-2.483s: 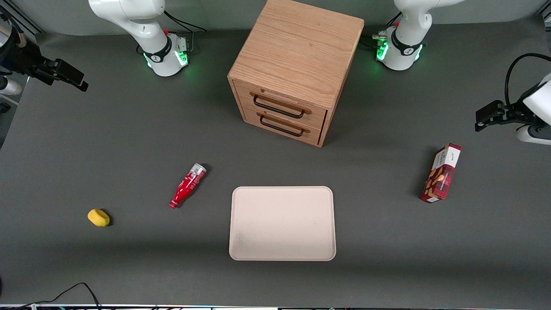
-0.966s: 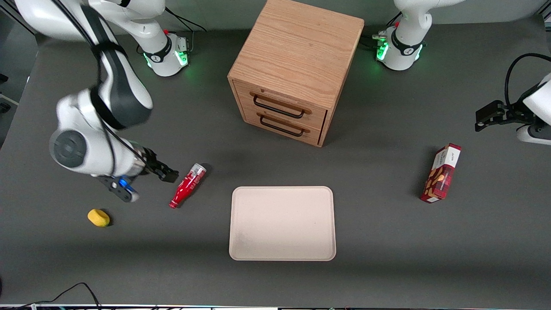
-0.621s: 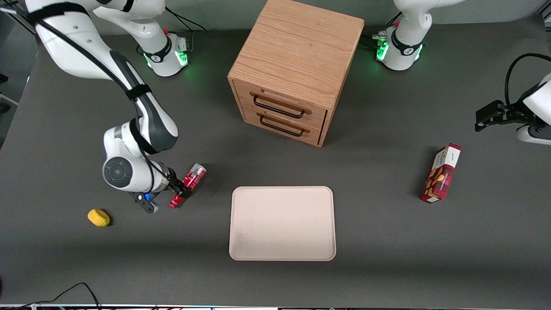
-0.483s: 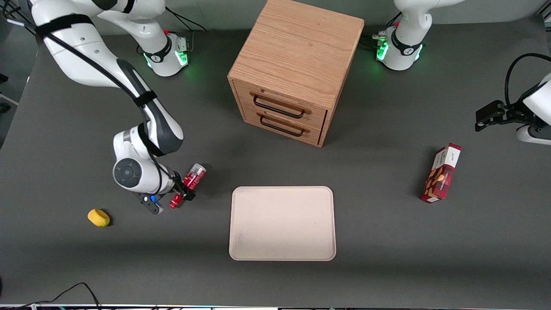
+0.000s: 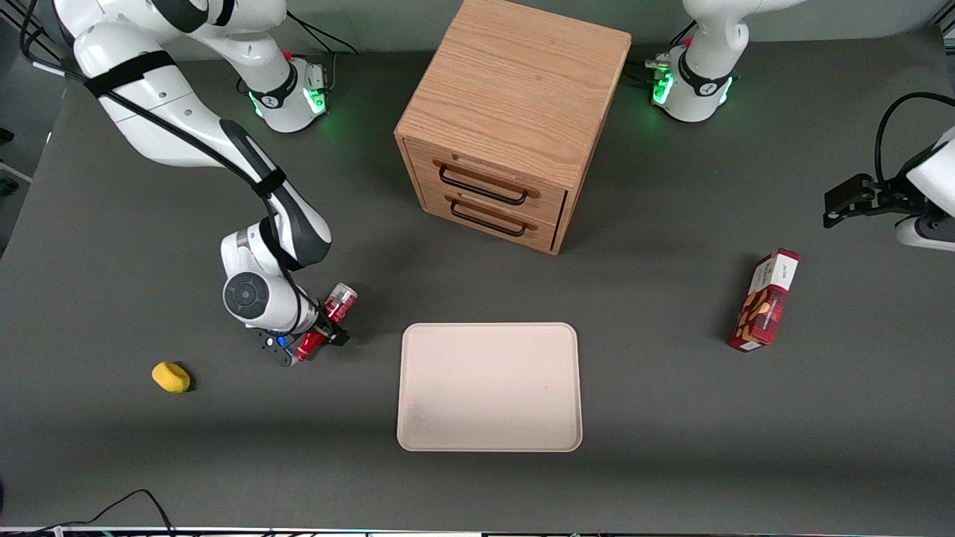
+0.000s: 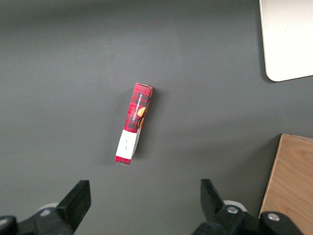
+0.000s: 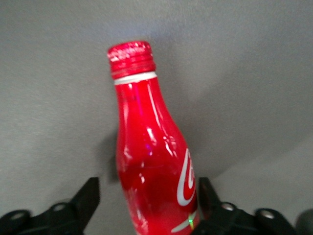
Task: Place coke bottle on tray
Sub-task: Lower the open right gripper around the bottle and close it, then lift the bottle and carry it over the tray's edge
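Note:
The coke bottle (image 5: 341, 300) lies on its side on the dark table, beside the tray (image 5: 489, 388) toward the working arm's end. It is slim and red, with its clear base pointing toward the cabinet and its red cap nearer the front camera. My right gripper (image 5: 321, 333) is down over the bottle's middle. In the right wrist view the bottle (image 7: 151, 147) lies between the two black fingers (image 7: 89, 195) of the open gripper (image 7: 146, 196), with a gap showing on one side. The pale beige tray holds nothing; one corner also shows in the left wrist view (image 6: 288, 39).
A wooden two-drawer cabinet (image 5: 507, 119) stands farther from the front camera than the tray. A red-and-white snack box (image 5: 765, 300) lies toward the parked arm's end. A small yellow object (image 5: 171, 377) lies toward the working arm's end, near the gripper.
My right arm has swung in from the table's end and brought the gripper over the bottle, straddling it. The bottle and tray have not moved.

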You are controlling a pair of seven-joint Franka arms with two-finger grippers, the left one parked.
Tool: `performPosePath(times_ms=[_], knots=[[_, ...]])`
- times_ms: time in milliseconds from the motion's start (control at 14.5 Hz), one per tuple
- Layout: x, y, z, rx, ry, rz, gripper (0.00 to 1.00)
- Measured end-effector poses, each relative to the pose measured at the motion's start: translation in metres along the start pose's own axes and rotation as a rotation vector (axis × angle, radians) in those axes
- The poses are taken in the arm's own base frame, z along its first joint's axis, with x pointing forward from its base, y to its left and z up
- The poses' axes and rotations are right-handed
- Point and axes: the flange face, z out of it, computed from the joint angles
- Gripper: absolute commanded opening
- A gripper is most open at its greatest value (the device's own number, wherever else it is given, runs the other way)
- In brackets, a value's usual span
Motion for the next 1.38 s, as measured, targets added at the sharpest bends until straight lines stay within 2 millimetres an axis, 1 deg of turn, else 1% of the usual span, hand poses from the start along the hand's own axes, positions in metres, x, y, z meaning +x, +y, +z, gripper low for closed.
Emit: performPosePath(times_ms=[345,414,483,552,621,690,897,966,1034,1103,1172,1241,1310,1379], knots=[[0.000,-0.001,-0.002,-0.004,0.017,-0.019,0.00],[-0.001,-0.003,-0.006,-0.004,0.021,-0.029,0.00],[-0.004,-0.006,-0.014,-0.007,0.026,-0.051,0.00],[-0.006,-0.010,-0.031,-0.012,0.031,-0.090,0.00],[-0.009,-0.015,-0.056,-0.019,0.039,-0.148,0.00],[-0.012,-0.018,-0.090,-0.030,0.050,-0.218,0.00],[-0.024,-0.024,-0.204,-0.051,0.081,-0.444,0.00],[-0.030,-0.028,-0.235,-0.041,0.093,-0.511,0.00],[-0.035,-0.034,-0.260,-0.020,0.108,-0.571,0.00],[-0.041,-0.039,-0.278,0.001,0.121,-0.632,0.00],[-0.048,-0.046,-0.289,0.024,0.129,-0.687,0.00],[-0.055,-0.056,-0.293,0.045,0.129,-0.721,0.00],[-0.063,-0.068,-0.292,0.068,0.120,-0.744,0.00],[-0.070,-0.083,-0.285,0.096,0.101,-0.766,0.00]])
